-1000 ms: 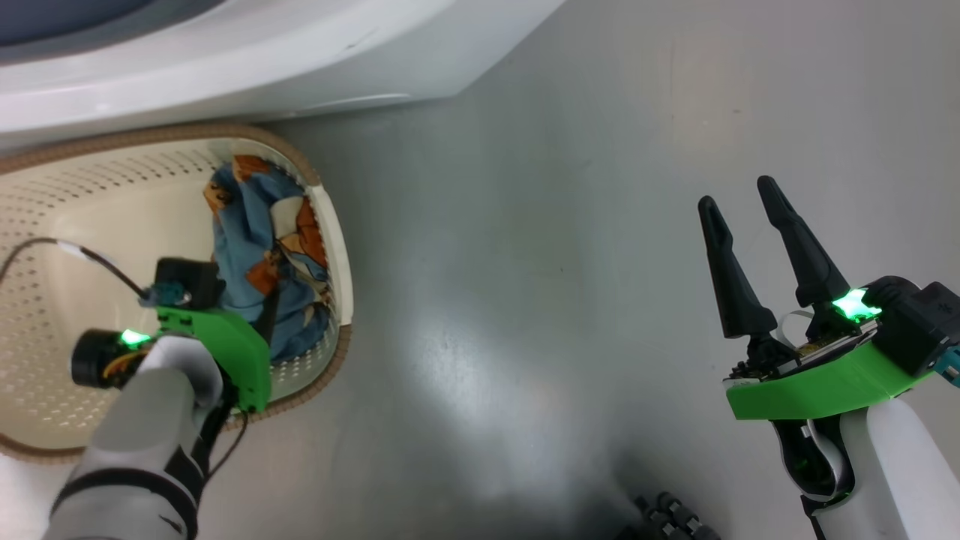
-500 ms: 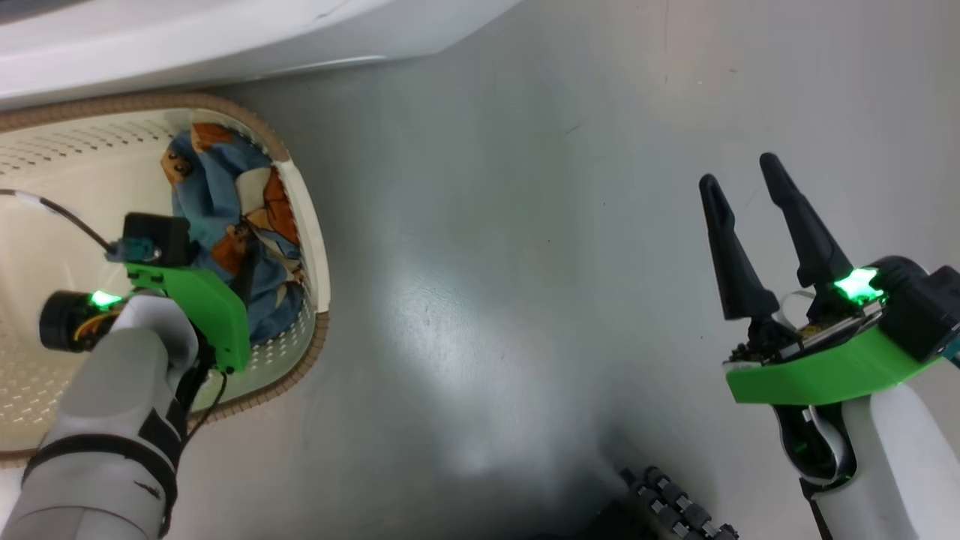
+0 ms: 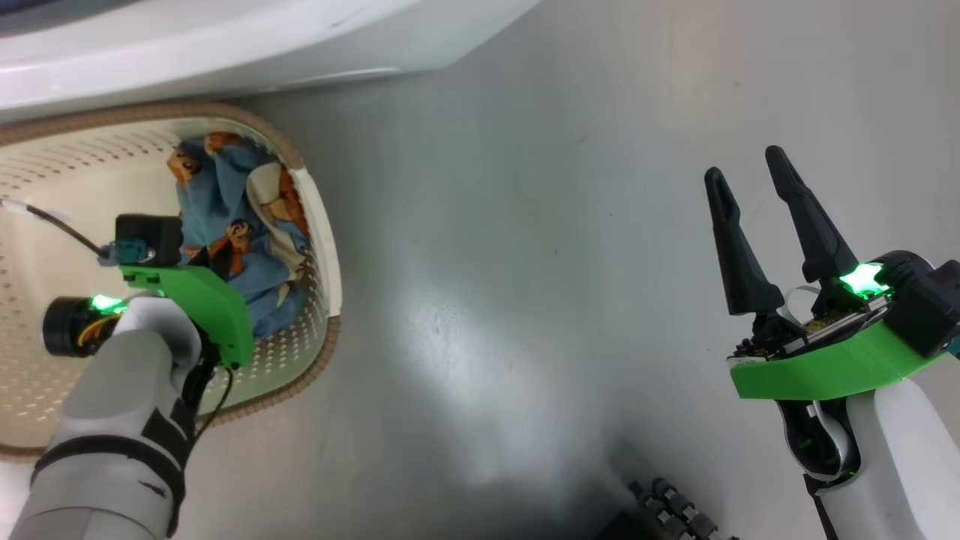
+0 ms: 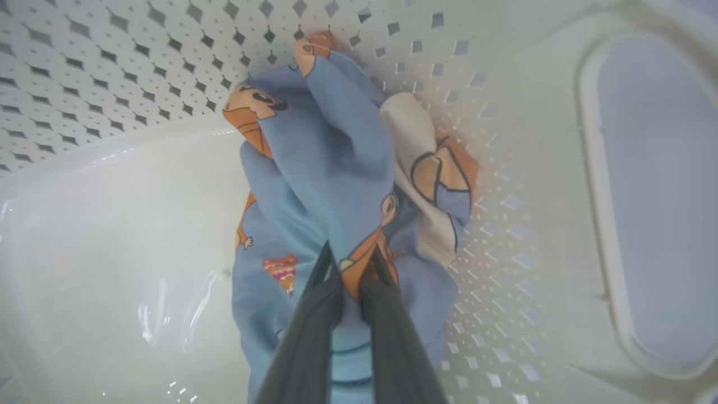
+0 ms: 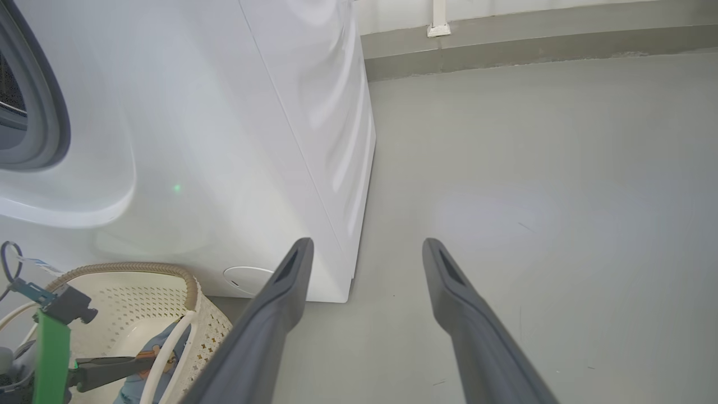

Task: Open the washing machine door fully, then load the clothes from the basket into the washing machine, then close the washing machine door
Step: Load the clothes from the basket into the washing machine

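Now | left tool (image 4: 352,264), left of frame: fingers pinched on a fold of the clothes (image 4: 336,168) | clothes bunched inside the basket (image 3: 75,165) against its right wall | washing machine (image 3: 225,45) along upper left, just beside basket | right tool (image 3: 744,166), lower right: fingers spread apart above grey floor (image 3: 525,225)

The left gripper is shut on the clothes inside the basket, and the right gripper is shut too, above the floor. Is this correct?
One thing is wrong: the right gripper is open; the right wrist view shows its fingers wide apart above the floor. The left gripper is indeed shut on the clothes inside the basket.
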You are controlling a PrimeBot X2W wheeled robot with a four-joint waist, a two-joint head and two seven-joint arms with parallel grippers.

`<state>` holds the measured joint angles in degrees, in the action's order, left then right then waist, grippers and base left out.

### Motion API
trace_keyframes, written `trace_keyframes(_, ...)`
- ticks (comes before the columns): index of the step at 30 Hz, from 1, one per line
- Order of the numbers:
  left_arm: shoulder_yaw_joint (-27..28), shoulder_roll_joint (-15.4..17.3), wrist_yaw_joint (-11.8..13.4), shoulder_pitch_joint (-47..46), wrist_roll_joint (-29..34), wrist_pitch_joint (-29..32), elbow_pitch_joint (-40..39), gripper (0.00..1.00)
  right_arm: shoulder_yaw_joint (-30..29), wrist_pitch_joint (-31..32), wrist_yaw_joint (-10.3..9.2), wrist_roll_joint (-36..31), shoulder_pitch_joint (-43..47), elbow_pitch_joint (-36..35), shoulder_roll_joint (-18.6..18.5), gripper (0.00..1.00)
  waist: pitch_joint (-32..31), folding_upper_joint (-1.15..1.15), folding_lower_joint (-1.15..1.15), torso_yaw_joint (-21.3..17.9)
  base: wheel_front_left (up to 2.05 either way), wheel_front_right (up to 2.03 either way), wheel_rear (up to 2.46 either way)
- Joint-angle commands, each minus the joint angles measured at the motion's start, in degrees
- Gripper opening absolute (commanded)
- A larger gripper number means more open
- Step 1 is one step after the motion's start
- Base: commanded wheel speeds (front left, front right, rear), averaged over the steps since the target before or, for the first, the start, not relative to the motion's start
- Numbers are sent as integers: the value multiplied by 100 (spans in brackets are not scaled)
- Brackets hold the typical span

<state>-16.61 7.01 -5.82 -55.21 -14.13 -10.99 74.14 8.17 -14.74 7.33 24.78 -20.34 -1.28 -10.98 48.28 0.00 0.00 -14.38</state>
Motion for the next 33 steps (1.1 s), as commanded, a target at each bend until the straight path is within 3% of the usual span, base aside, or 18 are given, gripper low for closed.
trace_keyframes(1, 116, 108, 28, 208, -58, -112, -20, 0, 46, -26, 16, -19, 196, -87, -91, 100, -169, 0, 0, 116, 0, 0, 0)
trace_keyframes(8, 244, -55, 11, 513, -264, -389, -161, 0, -16, -26, 16, -75, 407, 23, -240, 100, -928, 0, 0, 453, 0, 0, 0)
trace_keyframes(21, 929, -112, 67, 2018, -187, -400, -2173, 0, -79, -26, 16, -156, 1160, 240, -442, 100, -2397, 0, 0, 917, 0, 0, 0)
trace_keyframes(33, 1593, -267, -29, 3089, 233, -400, -3806, 0, -267, -26, 16, -193, 1800, 304, -478, 100, -3192, 0, 0, 1172, 0, 0, 0)
